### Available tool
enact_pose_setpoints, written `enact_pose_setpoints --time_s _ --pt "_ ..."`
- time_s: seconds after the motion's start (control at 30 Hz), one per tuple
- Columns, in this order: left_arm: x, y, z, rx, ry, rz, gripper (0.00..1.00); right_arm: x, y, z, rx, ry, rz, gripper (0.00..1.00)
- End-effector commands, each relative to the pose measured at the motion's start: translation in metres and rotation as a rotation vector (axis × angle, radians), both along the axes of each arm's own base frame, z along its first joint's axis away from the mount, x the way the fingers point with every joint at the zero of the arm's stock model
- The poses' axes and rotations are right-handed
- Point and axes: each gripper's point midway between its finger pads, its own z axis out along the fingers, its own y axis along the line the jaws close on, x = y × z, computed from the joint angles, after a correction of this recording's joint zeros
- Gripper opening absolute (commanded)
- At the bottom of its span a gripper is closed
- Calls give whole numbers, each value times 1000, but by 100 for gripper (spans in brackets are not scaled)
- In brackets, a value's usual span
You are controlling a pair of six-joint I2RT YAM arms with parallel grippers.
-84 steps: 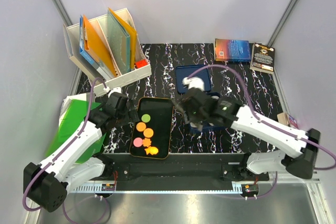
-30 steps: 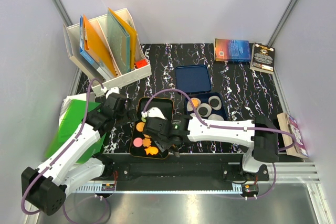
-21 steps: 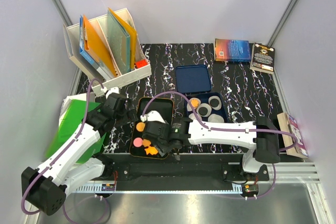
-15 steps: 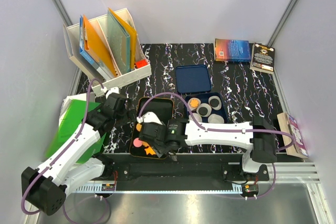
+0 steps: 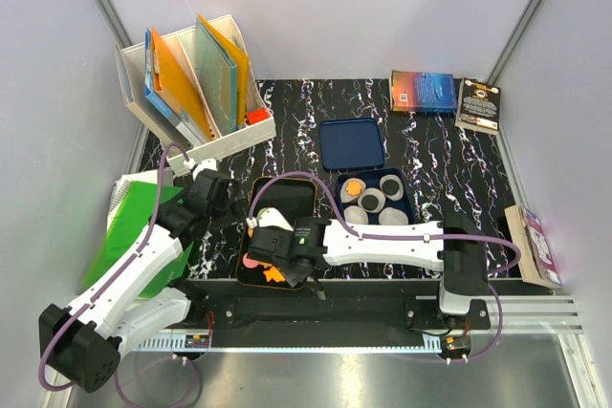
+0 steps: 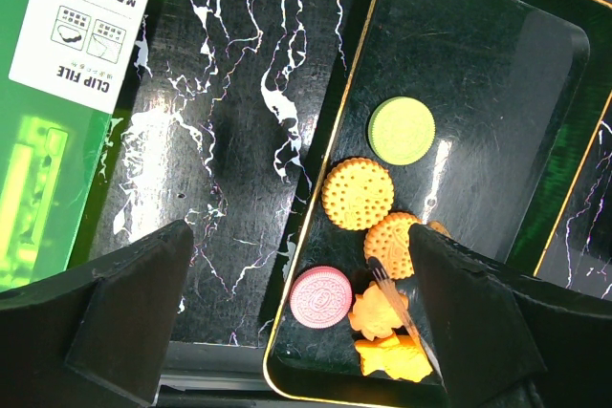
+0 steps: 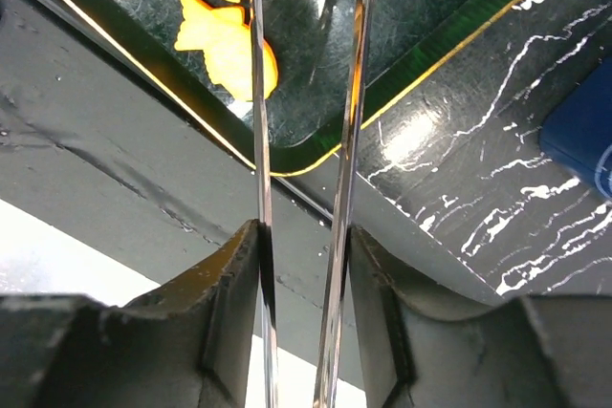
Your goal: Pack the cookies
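Several cookies lie at the near end of a black gold-rimmed tray: green, two round orange, pink and two shaped orange ones. One more orange cookie lies in the blue box. My right gripper is shut on metal tweezers, whose two blades stand apart over the shaped orange cookies; one blade tip shows beside them. My left gripper is open and empty above the tray's left rim.
White cup liners fill the blue box, with its blue lid behind it. A green clip-file pack lies at the left and a file rack at the back left. Two books lie at the back right.
My right arm has swung left from the blue box to the tray's near end and kept creeping left over the cookies. The left arm has not moved.
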Motion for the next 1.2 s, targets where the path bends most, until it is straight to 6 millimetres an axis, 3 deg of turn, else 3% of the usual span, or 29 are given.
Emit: enact_pose_setpoints --time_s 0.0,0.63,0.8,1.07,1.17 --pt "8 -2 15 -18 -57 6 99 9 3 26 32 -67 -19 43" --pt "8 -2 16 -18 -61 9 99 40 -46 94 51 -274 -151 39" --pt "7 -2 15 -19 -59 8 99 44 -81 112 49 -320 -238 39" --pt "7 -4 11 -14 -42 1 99 63 -166 120 47 -331 -492 38" --pt "7 -4 10 -12 -34 -2 99 61 -183 120 86 -312 -528 38"
